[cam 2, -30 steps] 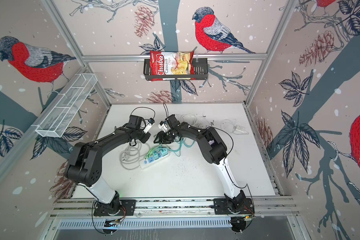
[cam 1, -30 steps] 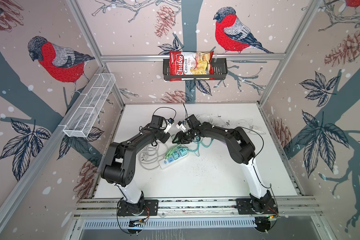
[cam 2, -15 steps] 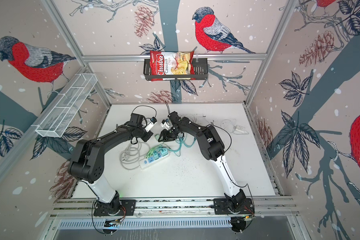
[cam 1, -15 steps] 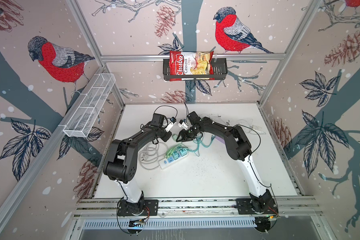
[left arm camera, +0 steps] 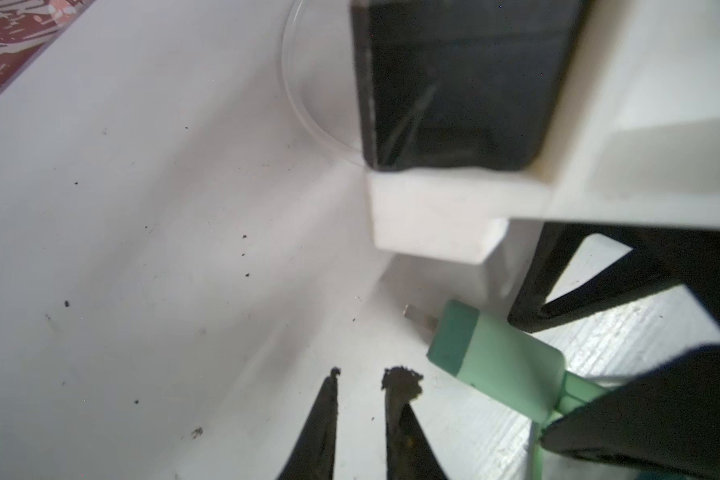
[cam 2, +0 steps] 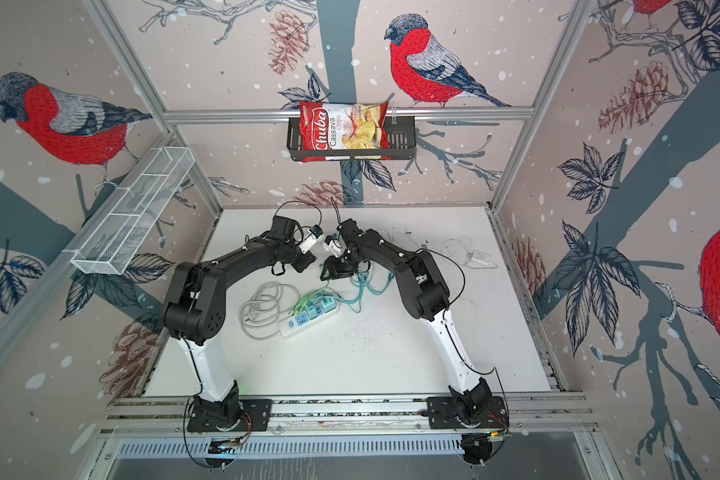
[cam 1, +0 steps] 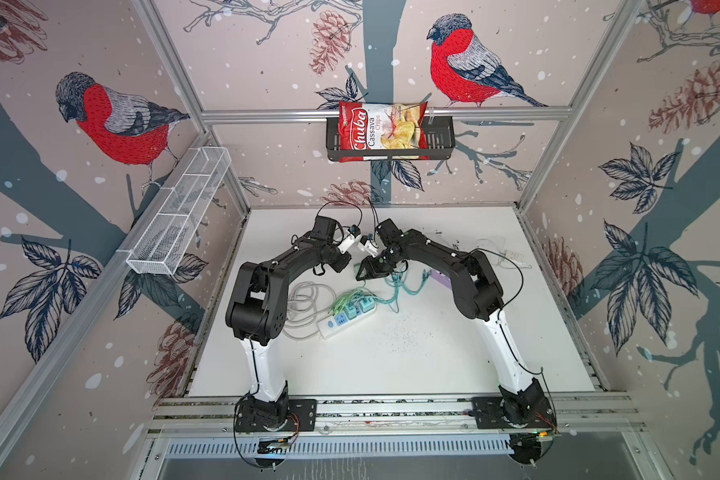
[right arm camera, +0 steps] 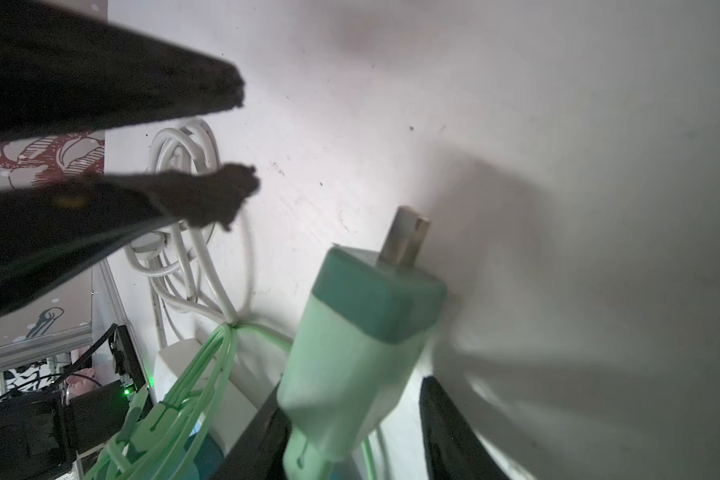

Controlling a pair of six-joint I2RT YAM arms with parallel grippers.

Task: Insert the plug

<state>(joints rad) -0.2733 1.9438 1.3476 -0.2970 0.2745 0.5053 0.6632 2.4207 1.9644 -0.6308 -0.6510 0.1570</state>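
Edging back from the power strip (cam 1: pixel 346 320), the right gripper (right arm camera: pixel 354 384) sits slightly farther from it than a second ago, still clamped on the green plug (right arm camera: pixel 362 316) held just beyond the strip. In both top views that gripper hides the plug. The left gripper (left arm camera: pixel 364 378) hovers alongside, tips slightly parted, empty, its arm arched elbow-high.

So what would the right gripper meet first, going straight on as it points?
Probably the bare white tabletop: the right gripper leads with the mint-green plug, metal prongs forward. The left gripper lies off to one side; depth is unclear.
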